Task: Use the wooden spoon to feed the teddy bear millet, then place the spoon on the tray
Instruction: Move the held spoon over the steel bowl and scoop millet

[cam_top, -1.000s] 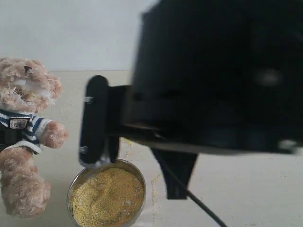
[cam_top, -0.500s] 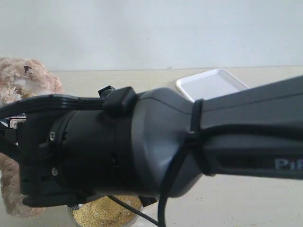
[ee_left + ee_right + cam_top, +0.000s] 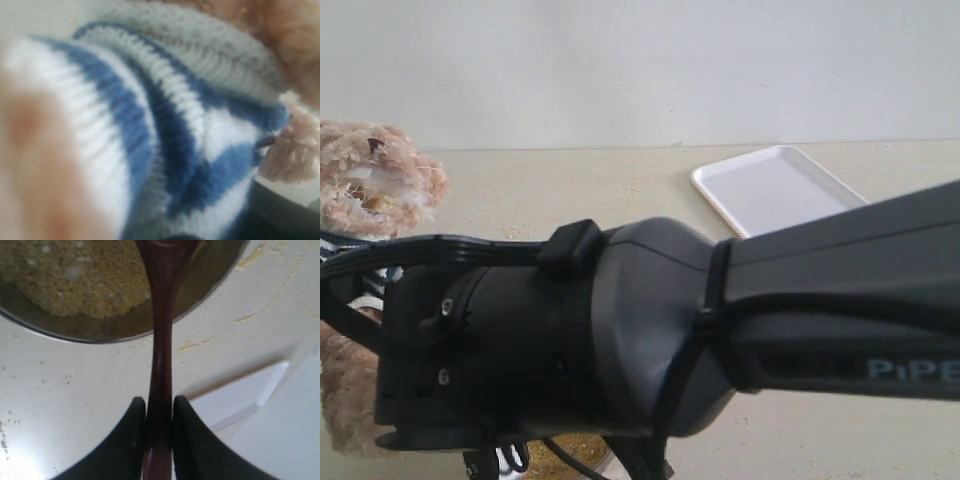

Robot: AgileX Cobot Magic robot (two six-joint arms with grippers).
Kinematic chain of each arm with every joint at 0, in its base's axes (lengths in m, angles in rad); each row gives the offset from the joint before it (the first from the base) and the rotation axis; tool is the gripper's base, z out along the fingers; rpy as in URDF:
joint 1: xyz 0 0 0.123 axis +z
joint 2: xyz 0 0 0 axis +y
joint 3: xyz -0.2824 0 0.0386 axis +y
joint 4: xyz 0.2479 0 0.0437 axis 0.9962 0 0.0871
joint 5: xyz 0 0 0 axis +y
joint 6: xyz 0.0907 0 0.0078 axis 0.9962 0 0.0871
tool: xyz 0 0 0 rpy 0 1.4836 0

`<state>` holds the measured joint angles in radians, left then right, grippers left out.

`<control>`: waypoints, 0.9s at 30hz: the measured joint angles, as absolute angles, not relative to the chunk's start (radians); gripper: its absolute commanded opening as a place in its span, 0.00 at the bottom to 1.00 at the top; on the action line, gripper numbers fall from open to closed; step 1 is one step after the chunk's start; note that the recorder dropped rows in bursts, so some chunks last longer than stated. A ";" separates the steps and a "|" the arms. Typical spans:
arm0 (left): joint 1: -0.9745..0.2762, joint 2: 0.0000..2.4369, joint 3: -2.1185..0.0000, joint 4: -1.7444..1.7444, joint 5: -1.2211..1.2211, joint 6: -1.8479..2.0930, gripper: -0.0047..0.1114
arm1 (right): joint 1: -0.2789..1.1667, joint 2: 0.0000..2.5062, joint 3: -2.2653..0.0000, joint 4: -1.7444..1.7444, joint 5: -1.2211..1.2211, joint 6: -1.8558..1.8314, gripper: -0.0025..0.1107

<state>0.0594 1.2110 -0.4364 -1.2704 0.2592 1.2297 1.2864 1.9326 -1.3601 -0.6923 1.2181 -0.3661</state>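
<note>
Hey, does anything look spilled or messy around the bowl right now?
Yes: loose millet lies scattered on the table outside the steel bowl, and yellowish specks seem to cling to the muzzle of the teddy bear.

Right hand (image 3: 159, 401) pinched shut, arm (image 3: 800, 300) outstretched

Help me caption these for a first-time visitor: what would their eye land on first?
The dark robot arm fills the exterior view's foreground, with the teddy bear at the left edge and the white tray behind it on the right. In the right wrist view, the right pincer is shut on the wooden spoon, whose bowl end reaches over the steel bowl of millet. The left wrist view is a blurred close-up of the bear's striped shirt.
</note>
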 measured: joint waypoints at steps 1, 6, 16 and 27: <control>0.059 1.211 -0.436 -1.270 0.258 1.230 0.08 | 1.286 1.933 -1.360 -0.670 1.218 -0.371 0.02; 0.059 1.211 -0.436 -1.270 0.254 1.230 0.08 | 1.286 1.933 -1.360 -0.585 1.218 -0.375 0.02; 0.059 1.211 -0.436 -1.270 0.254 1.230 0.08 | 1.286 1.933 -1.360 -0.537 1.218 -0.375 0.02; 0.059 1.211 -0.436 -1.270 0.252 1.231 0.08 | 1.206 1.933 -1.360 -0.431 1.216 -0.375 0.02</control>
<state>0.0594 1.2110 -0.4364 -1.2704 0.2521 1.2315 1.2062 1.9326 -1.3601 -0.4307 1.2161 -0.3751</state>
